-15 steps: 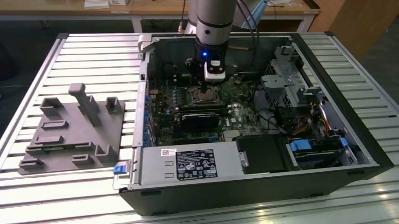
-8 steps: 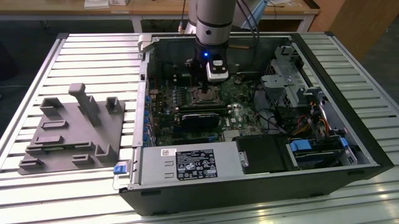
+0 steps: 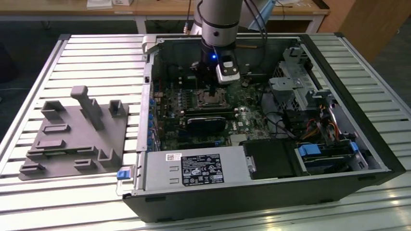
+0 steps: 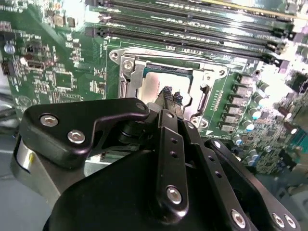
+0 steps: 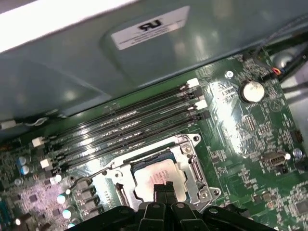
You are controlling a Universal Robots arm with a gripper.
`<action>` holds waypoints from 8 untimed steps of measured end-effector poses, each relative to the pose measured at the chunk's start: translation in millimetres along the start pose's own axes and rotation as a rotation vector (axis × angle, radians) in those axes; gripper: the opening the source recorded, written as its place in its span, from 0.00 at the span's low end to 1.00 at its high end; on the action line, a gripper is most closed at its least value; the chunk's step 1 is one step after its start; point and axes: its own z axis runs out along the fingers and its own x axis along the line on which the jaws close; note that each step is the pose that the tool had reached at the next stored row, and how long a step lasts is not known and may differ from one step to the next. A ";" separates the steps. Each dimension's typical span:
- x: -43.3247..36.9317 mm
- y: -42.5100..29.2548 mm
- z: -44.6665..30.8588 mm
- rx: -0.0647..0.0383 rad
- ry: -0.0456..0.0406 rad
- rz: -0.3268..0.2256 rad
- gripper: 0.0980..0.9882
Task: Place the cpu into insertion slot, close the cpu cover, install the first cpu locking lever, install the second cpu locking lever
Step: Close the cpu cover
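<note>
**Silver chip in its slot, hand right above it**

Silver-grey and flat, the cpu (image 5: 156, 174) lies in the insertion slot (image 3: 211, 101), in the middle of the green board (image 5: 240, 139). The cpu cover (image 5: 191, 168) is a thin grey metal frame, and it lies flat around the cpu. The shiny top of the cpu shows through the big window in the cover.

The hand (image 4: 171, 95) hangs right over the cpu. Its two black fingers (image 4: 166, 94) are narrow, very close together, with only a thin gap between them. Nothing is held in that gap. The tips point down at the cpu top, but I cannot tell if they touch it.

Four long black slots (image 5: 125, 127) run side by side just beside the cover. A round silver battery (image 5: 252, 90) sits on the board too, well apart from the cover.

In the exterior view the arm comes straight down into an open computer case (image 3: 192, 209). The case lies on its side on a table (image 3: 90, 57) made of metal slats. On the exterior view's left of the case lies a grey tray (image 3: 64, 144) with grey blocks standing up on it — one of them is tall and thin.
</note>
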 end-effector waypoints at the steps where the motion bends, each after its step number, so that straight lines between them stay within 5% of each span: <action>1: 0.0 0.0 0.0 0.000 -0.0003 -0.017 0.01; 8: 0.0 0.0 0.0 -0.001 -0.0005 -0.137 0.01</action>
